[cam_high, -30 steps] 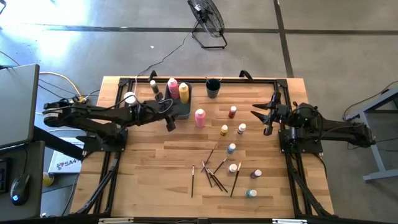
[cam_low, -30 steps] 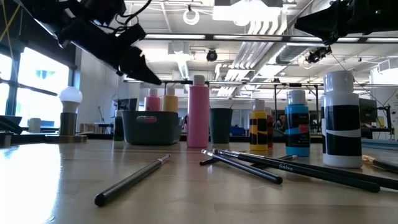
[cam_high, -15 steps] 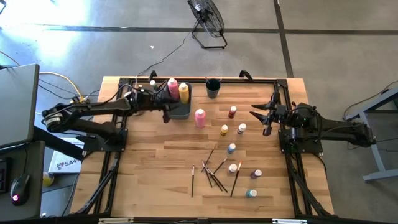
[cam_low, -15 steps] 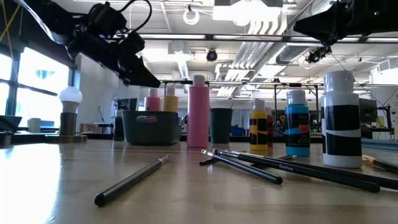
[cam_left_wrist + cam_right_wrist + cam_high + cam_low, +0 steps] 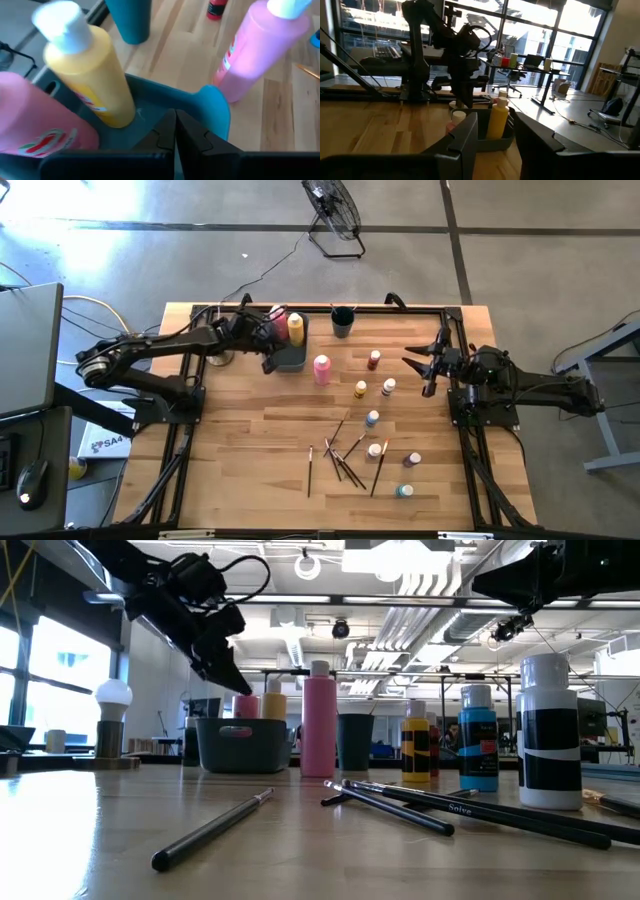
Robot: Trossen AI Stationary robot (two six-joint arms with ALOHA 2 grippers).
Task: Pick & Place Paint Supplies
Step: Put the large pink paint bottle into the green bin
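The wooden table carries the whole lot, with a dark grey bin near its far edge as the evident collection point. Two tall squeeze bottles stand upright inside the bin, one pink and one yellow; a third tall pink bottle stands on the bare wood just beside the bin, not yet stowed. A dark cup stands apart near the far edge. The left gripper hangs over the bin's interior with its fingers pressed together and nothing between them. The right gripper waits at the right side of the table, fingers parted, holding nothing. Small white-capped paint bottles stand scattered across the right half, well apart from one another. Thin paintbrushes lie crossed in a loose pile toward the near edge. In my assessment, the tall bottles are soft-walled plastic, moderately heavy if full and top-heavy; they should be taken around the body below the shoulder, with modest squeeze, as the smooth label may slip and the wall may give. The small bottles appear light, rigid and easily toppled; a grip across the body under the cap seems soundest. The brushes are light, stiff and low-lying; pinching mid-handle, one at a time, is advisable, since the crossed ones will disturb neighbours.
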